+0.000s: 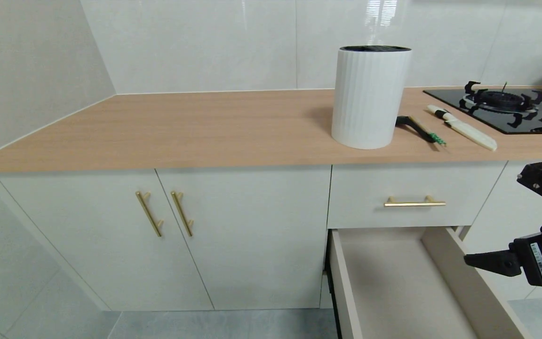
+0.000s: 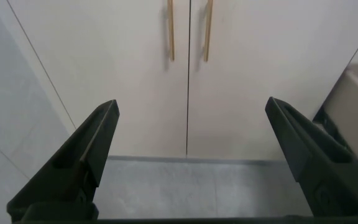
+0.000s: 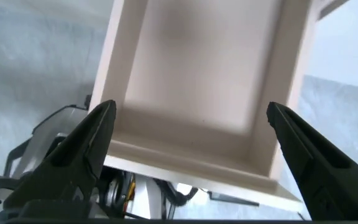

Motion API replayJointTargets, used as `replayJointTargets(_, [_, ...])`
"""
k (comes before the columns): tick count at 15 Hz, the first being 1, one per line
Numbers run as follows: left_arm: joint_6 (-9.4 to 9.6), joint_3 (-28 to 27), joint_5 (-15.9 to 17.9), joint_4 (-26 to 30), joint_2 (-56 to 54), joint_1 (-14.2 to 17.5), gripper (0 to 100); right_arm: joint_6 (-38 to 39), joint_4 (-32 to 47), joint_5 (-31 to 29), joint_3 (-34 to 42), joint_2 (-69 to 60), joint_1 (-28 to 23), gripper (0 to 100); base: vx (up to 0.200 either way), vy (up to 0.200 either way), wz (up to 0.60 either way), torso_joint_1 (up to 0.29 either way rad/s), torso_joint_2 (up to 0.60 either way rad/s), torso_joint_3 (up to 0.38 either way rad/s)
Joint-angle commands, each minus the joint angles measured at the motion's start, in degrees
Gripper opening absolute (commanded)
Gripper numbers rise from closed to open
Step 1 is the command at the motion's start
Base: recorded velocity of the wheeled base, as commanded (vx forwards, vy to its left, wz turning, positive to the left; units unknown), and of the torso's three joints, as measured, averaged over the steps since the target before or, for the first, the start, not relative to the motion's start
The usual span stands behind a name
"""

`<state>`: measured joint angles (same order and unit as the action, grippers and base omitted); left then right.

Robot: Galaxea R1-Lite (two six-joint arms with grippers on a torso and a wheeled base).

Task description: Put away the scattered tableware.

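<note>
By the open drawer [image 1: 393,287], your right end effector [image 3: 190,111] hangs spread wide, empty. Nothing seems stowed yet, so next lift it toward the knife [image 1: 464,128] on the desk [image 1: 205,127].

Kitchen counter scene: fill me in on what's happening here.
Nothing is being handled right now. The right gripper and the left gripper are both open and empty. The right one hangs over the pulled-out lower drawer; the left one faces the cupboard doors. On the counter, a cream knife and a black-handled tool with a green tip lie beside a white ribbed holder, not yet put away.
</note>
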<state>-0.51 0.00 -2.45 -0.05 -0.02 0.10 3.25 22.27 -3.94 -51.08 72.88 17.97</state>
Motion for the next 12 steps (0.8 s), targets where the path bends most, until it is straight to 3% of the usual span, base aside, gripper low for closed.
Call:
replayJointTargets(1, [-0.02, 0.0, -0.01, -0.04, 0.02, -0.01, 100, 0.0, -1.35, -0.02, 0.1, 0.25, -0.04, 100, 0.0, 0.0, 0.0, 0.163, -0.48, -0.305])
replayJointTargets(8, [-0.02, 0.0, -0.01, -0.04, 0.02, -0.01, 100, -0.53, -6.45, -0.37, -0.78, 1.66, -1.62, 100, 0.0, 0.0, 0.0, 0.173, -0.46, -0.279])
replayJointTargets(11, [-0.02, 0.0, -0.01, -0.04, 0.02, -0.01, 100, -0.27, -3.9, -0.98, -12.55, 9.83, -5.66, 100, 0.0, 0.0, 0.0, 0.04, -0.11, -0.059])
replayJointTargets(12, [-0.02, 0.0, -0.01, -0.04, 0.02, -0.01, 100, 0.0, -2.06, -0.98, -20.29, 15.72, -7.16, 100, 0.0, 0.0, 0.0, 0.0, 0.0, 0.0])
